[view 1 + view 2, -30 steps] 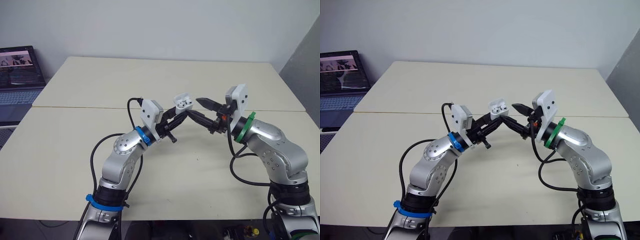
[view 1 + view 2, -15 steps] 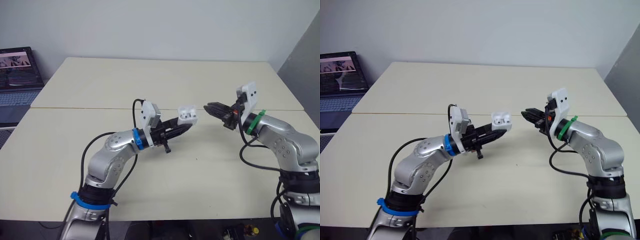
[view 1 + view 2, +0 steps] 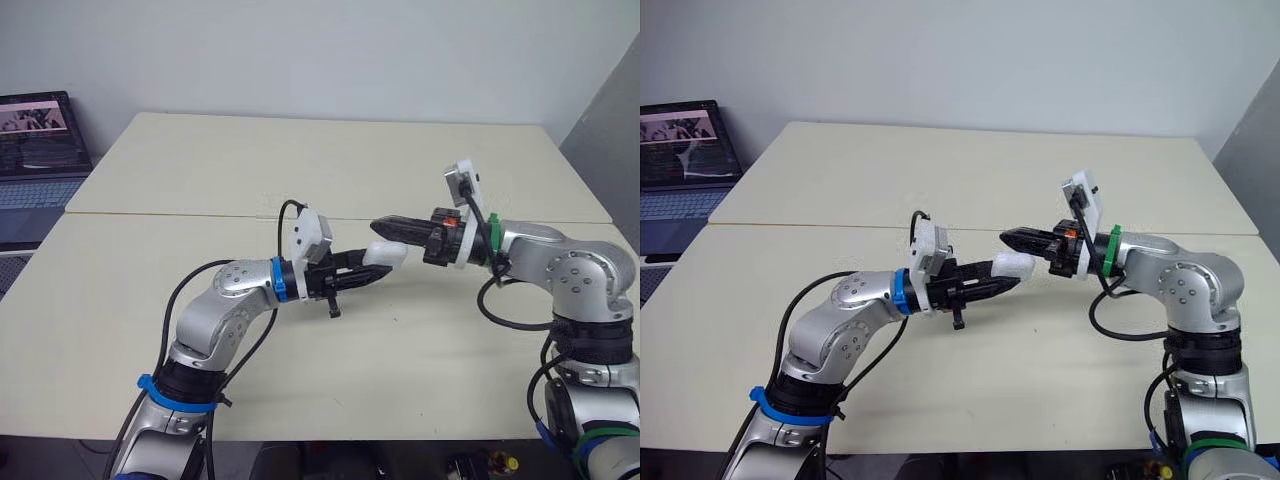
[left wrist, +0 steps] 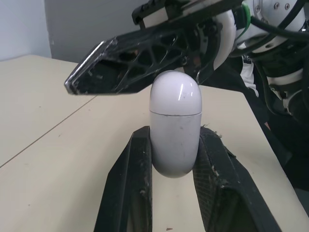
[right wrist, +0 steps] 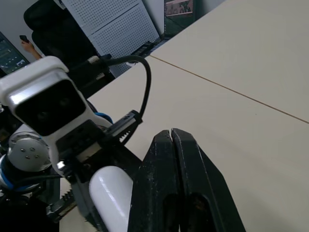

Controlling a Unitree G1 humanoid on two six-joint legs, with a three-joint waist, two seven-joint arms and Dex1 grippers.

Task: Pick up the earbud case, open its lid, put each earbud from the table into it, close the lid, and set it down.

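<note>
Whereas the earbud case (image 4: pixel 175 111) stood open a moment ago, it is now shut, pinched in the left end effector (image 4: pixel 175 134); the right end effector (image 3: pixel 380 224), pressed together, lies just over the case. Setting down likely remains.

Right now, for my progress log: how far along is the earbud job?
Done: the earbud case is picked up and its lid is shut; whether the earbuds are inside is hidden. In hand: the left gripper holds the case above the table, with the shut right gripper at its lid. Left: setting it down.
</note>
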